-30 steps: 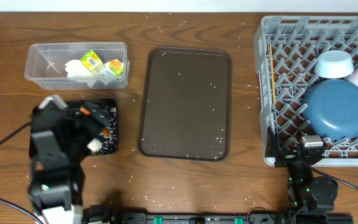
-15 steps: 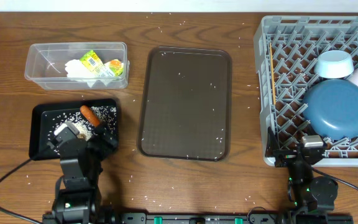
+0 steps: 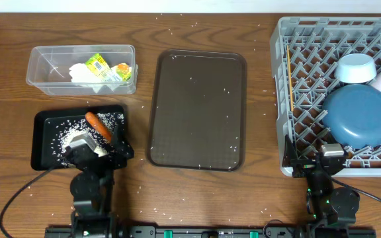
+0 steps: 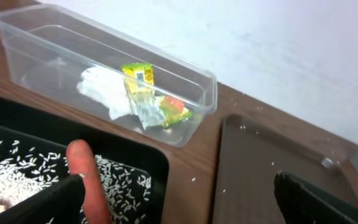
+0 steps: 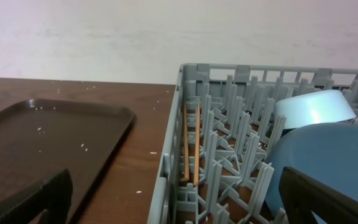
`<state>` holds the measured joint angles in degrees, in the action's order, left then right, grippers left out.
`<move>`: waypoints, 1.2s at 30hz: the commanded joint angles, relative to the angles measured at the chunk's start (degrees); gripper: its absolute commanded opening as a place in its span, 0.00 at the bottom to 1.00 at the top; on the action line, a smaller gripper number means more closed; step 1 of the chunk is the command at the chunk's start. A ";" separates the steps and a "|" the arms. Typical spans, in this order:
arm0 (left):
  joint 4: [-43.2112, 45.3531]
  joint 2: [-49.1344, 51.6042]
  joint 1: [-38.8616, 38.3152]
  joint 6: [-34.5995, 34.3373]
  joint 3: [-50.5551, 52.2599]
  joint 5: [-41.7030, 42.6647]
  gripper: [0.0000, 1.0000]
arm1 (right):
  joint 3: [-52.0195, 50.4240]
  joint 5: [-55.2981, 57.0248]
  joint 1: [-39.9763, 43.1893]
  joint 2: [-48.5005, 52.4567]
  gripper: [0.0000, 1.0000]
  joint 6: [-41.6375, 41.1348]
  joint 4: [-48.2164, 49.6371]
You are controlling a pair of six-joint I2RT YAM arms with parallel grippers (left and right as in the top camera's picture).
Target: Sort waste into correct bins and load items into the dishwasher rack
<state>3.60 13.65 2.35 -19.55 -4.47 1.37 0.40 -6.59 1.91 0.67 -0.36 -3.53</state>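
Waste first: orange carrot (image 3: 98,125) lies diag. in the shallow black tray (image 3: 42,125), on a scatter of white rice grains (image 3: 61,135). Crumpled tissue (image 3: 79,73) and yellow-green wrapper (image 3: 98,64) sit together in the clear tub (image 3: 42,56), just behind the black tray.

My L gripper (image 3: 98,149) hangs over the black tray's near-right corner. In the wrist cam its fingers (image 4: 55,202) are wide apart w/ nothing gripped, and the carrot's end shows between them, just beside the L finger.

Rack (image 3: 303,39) is far right. The dark-blue dish (image 3: 359,116) leans among the pegs, the light-blue bowl (image 3: 356,66) is right behind it, and the chopsticks (image 3: 290,79) lie along the L side.

R gripper (image 3: 326,158) is at the rack's near-L corner, fingers (image 5: 42,199) spread, empty.

Brown serving tray (image 3: 197,109) lies between the bins and the rack w/ stray grains on it.
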 commanded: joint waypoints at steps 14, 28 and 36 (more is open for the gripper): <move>-4.72 -12.28 -1.09 6.49 4.24 0.96 0.98 | -0.09 0.35 -0.85 -0.39 0.99 0.85 -0.20; -7.63 -13.55 -1.09 7.52 4.24 0.79 0.98 | -0.09 0.35 -0.85 -0.39 0.99 0.85 -0.20; -7.58 -13.35 -1.09 7.52 4.24 0.79 0.98 | -0.09 0.35 -0.85 -0.39 0.99 0.85 -0.20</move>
<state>-1.41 0.64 1.43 -13.19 -0.89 2.85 0.40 -6.57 1.91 0.67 -0.34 -3.53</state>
